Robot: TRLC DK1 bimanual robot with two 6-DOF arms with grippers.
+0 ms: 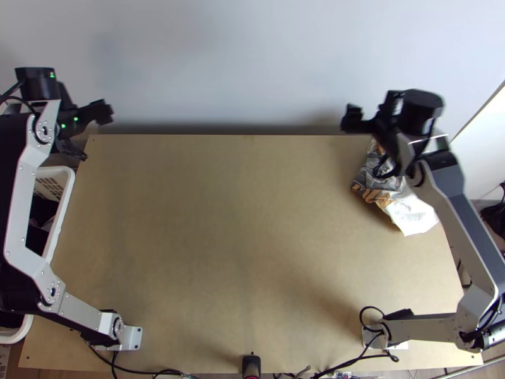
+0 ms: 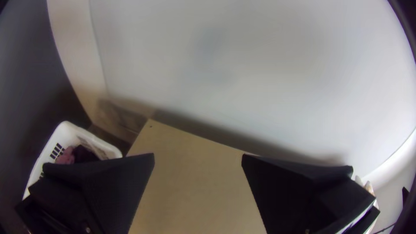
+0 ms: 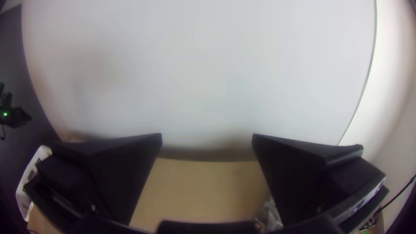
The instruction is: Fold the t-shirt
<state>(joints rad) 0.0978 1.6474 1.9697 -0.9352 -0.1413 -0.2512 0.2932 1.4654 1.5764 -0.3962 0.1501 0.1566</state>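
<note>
My t-shirt (image 1: 410, 213) lies bunched toward the far right of the wooden surface (image 1: 240, 240), heaped up in loose, uneven creases, with a grey patterned part and patches of orange toward the far side and a plain white part fanned out toward me. My right arm (image 1: 470, 234) passes above it, covering some of the cloth, and in the right wrist view a bit of the grey patterned cloth peeks out close beside one of my fingers (image 3: 288, 173). My right hand (image 1: 368, 141) is up near the far edge of the surface, by the grey end of the cloth, its fingers spread wide apart, with bare wood and the pale wall (image 1: 240, 57) seen through the gap. My left hand (image 1: 88, 131) is at the far left corner, well away from the shirt, and its fingers are wide apart too, the tabletop and wall again visible between them. Beside the left edge of the surface, partly under my left arm (image 1: 22, 189), is a white basket (image 1: 67, 189) with slotted sides; in the left wrist view I can make out something pink (image 2: 66, 156) and some dark cloth (image 2: 83, 154) inside it. Black cables (image 1: 136, 371) run along the near edge, between the bases of my two arms
</note>
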